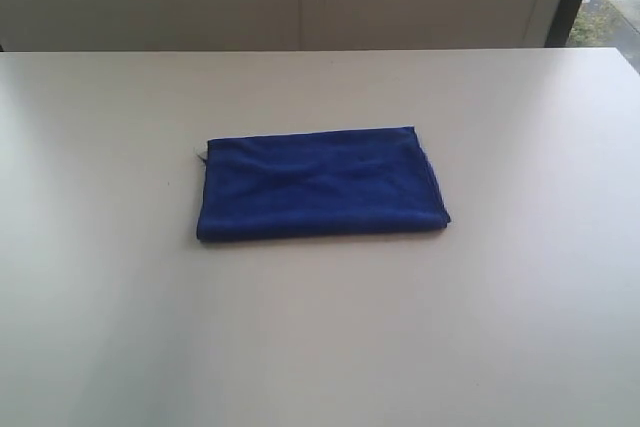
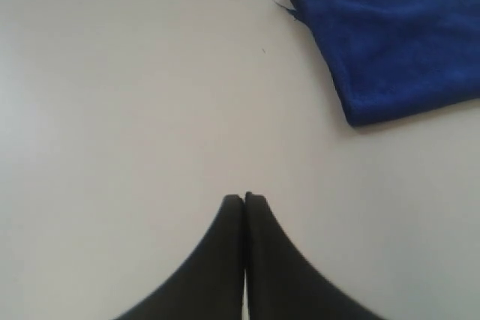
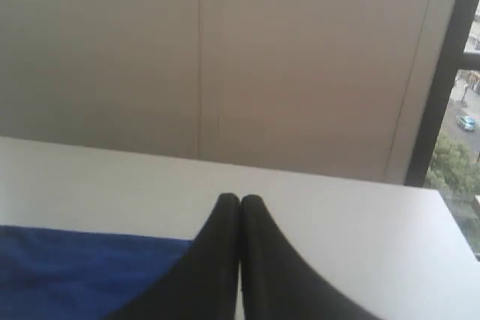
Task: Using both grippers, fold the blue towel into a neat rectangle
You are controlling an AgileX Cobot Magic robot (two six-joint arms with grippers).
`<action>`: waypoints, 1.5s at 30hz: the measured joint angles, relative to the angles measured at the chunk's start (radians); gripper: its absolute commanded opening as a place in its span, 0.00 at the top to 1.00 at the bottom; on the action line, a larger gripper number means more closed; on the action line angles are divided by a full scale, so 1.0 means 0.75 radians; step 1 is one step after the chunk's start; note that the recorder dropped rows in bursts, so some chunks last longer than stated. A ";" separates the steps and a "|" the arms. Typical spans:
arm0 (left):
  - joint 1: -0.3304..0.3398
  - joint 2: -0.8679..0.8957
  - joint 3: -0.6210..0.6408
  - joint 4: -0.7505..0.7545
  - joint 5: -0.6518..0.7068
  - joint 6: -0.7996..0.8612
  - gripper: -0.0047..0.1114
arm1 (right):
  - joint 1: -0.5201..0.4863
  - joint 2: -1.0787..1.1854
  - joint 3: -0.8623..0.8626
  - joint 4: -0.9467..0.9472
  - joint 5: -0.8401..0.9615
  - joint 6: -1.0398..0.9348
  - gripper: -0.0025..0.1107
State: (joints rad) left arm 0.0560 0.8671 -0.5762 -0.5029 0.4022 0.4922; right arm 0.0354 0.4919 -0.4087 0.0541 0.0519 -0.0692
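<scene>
Left end effector (image 2: 244,198) is clenched empty above bare bench (image 2: 112,110), blue towel (image 2: 397,35) apart. Right end effector (image 3: 240,198), likewise clenched empty, hangs by the towel's edge. Exterior view: towel lies folded rectangular mid-bench.

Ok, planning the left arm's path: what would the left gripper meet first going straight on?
Probably bare table; the left gripper, shut, points beside the blue towel, not at it, though depth is unclear.
</scene>
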 measured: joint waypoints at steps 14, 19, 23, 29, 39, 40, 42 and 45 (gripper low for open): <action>0.000 0.000 0.000 0.000 0.000 0.000 0.96 | -0.087 -0.303 0.000 0.000 0.000 0.000 0.98; 0.000 0.000 0.000 0.000 0.000 0.000 0.96 | -0.087 -0.408 0.000 0.000 0.000 0.000 0.98; 0.000 0.000 0.000 0.000 0.000 0.003 0.96 | -0.087 -0.481 0.000 0.000 0.000 0.000 0.98; 0.000 0.000 0.000 0.000 0.000 0.003 0.96 | -0.087 -0.589 0.000 0.000 0.000 0.000 0.98; 0.000 0.000 0.000 -0.002 0.000 0.003 0.96 | -0.094 -0.648 0.000 0.000 0.000 -0.011 0.98; 0.000 0.000 0.000 -0.002 0.000 0.003 0.96 | -0.098 -0.648 0.000 0.000 0.000 -0.016 0.98; 0.000 0.000 0.000 -0.002 0.000 0.003 0.96 | -0.103 -0.648 0.003 0.000 0.001 -0.016 0.98; 0.000 0.000 0.000 -0.002 0.000 0.003 0.96 | -0.110 -0.650 0.053 -0.003 0.009 -0.021 0.98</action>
State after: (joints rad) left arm 0.0560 0.8671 -0.5762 -0.5048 0.4022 0.4945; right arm -0.0470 0.0040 -0.3686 0.0521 0.0585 -0.0848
